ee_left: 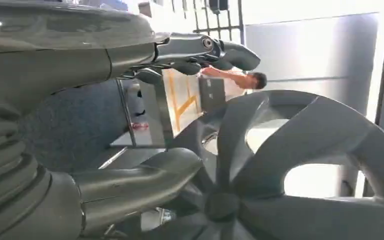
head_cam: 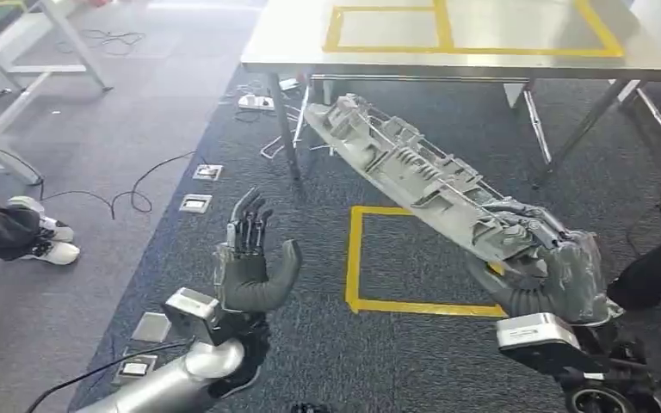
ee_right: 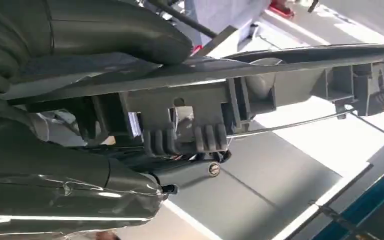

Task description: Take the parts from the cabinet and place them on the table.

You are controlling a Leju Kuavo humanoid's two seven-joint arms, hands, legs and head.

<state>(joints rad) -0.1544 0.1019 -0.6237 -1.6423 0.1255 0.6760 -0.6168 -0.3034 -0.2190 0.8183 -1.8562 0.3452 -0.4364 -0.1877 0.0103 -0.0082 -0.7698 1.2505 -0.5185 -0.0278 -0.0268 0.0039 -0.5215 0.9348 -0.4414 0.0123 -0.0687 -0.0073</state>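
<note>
Above the carpet, short of the table [head_cam: 447,60], a long grey part [head_cam: 422,176] is gripped at one end by the right hand [head_cam: 538,275]; the left hand [head_cam: 250,258] is held up with fingers spread, empty.

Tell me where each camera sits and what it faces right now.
Head view: high on the body, looking down at carpet and table; both arms show, left hand empty, right hand gripping the long grey part.
Left wrist view: behind the left hand, facing a grey spoked piece.
Right wrist view: behind the right hand, along the part.
Shared: part, hands.
</note>
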